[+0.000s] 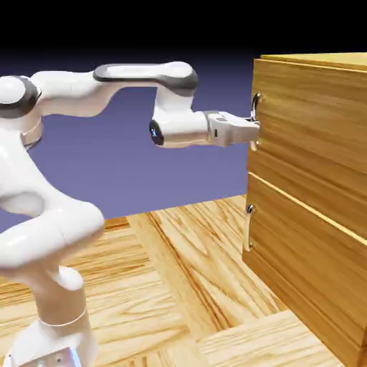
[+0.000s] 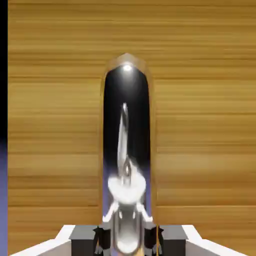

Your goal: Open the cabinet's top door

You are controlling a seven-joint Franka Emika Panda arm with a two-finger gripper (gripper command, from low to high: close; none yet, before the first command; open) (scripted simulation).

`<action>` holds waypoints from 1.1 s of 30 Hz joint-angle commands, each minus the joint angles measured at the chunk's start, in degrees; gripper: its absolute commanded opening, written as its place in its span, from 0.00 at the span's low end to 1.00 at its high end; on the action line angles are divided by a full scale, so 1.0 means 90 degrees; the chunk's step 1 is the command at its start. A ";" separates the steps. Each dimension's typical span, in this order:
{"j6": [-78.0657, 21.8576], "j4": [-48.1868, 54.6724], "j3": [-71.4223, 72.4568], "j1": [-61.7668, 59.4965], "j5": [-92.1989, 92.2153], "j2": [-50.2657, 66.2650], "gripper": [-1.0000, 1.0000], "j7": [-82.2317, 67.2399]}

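Where the cabinet [image 1: 315, 193] stands at the right, the top door [image 1: 308, 122] lies flush and shut, its wood grain light brown. Its silver handle [image 2: 127, 145] sits at the near edge, and the jaws of the gripper [image 1: 252, 127] are closed around it. Open floor [image 1: 186, 279] lies below the arm

Exterior view: bright, even rendered light, sharp throughout, no blur or edge distortion. Backdrop fades from black at top to blue-violet lower down. Cabinet [image 1: 315, 193] front slightly shaded, its top edge brighter; soft highlights on white arm [image 1: 79, 93]. Hand view: wood evenly lit, grain slightly soft. Handle [image 2: 127, 150] mirror-dark with small glare spot at top. Black strip along left edge.
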 commanded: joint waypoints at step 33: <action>0.0174 -0.2698 -0.6808 0.7402 -0.2539 -0.0481 0.00 -0.1965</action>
